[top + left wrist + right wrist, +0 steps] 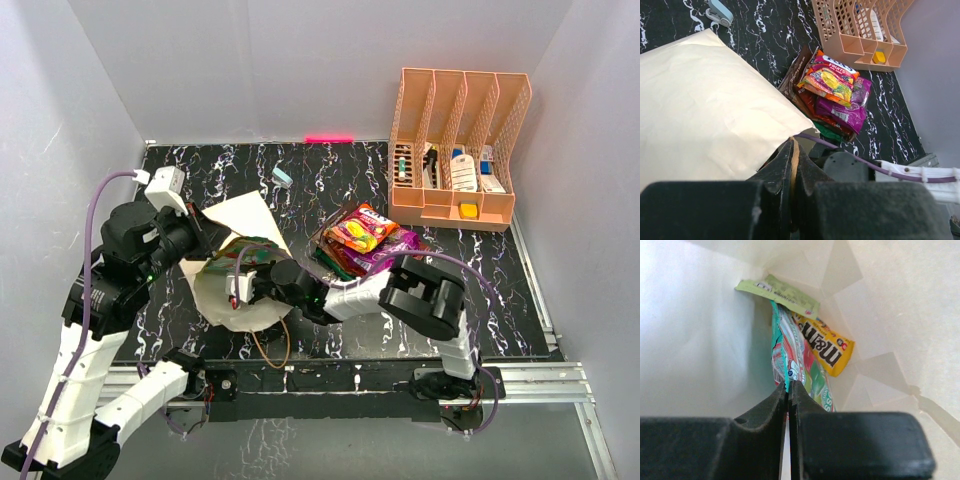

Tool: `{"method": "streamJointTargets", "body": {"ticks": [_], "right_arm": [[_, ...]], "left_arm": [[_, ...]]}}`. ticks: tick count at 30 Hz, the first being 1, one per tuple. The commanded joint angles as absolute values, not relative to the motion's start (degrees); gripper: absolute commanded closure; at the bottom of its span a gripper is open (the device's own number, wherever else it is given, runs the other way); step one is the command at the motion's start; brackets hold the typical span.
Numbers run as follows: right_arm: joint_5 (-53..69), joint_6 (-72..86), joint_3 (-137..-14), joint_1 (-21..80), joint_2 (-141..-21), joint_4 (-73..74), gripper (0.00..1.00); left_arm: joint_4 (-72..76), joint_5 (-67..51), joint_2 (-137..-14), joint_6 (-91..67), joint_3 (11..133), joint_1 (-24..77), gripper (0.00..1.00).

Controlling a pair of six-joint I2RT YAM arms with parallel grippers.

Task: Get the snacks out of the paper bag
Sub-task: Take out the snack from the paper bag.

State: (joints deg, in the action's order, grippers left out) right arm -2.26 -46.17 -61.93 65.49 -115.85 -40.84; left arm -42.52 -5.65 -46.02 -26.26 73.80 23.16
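The paper bag [240, 215] lies on its side on the black marbled tabletop [515, 300], left of centre, with its mouth turned toward the arms. The left pincer [794, 152] is pressed together on one of the bag's handles, with a thin strip of tan paper between its fingers, and holds the upper side of the bag up.

The right arm reaches across from the right, and its pincer [788, 389] is inside the bag. It is pressed together on the near edge of a teal packet [802, 372], which stands on edge against the bag's pale inner wall. Just behind the teal one lies a yellow packet [829, 352], touching it. A light green packet [782, 296] lies across the tops of both, deeper in.

Outside the bag, to its right, a pile of packets [365, 238] sits on the tabletop. An orange-and-yellow one lies on top, with purple, red-brown and dark green ones under it. Beyond the pile, at the far right, stands an orange divided rack [455, 120] with small items in it. A light-blue block [282, 178] lies near the far edge, apart from the bag.
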Motion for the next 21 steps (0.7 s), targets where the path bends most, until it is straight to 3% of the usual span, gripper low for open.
{"method": "streamJointTargets", "body": {"ticks": [1,9,21], "right_arm": [[2.1,-37.2,-57.8,65.5,-108.2,-42.4,0.93],[11.7,-24.6,-52.6,65.7,-97.5,-37.6,0.93],[16.5,-15.4,-49.5,65.7,-79.3,-31.2,0.93]], "left_arm": [[-41.0,-5.2,-45.5,-26.9,73.0,23.2,1.00],[-40.5,-5.0,-46.0,-27.0,72.7,23.2,1.00],[-38.9,-6.2,-46.5,-27.8,71.1,23.3,1.00]]}}
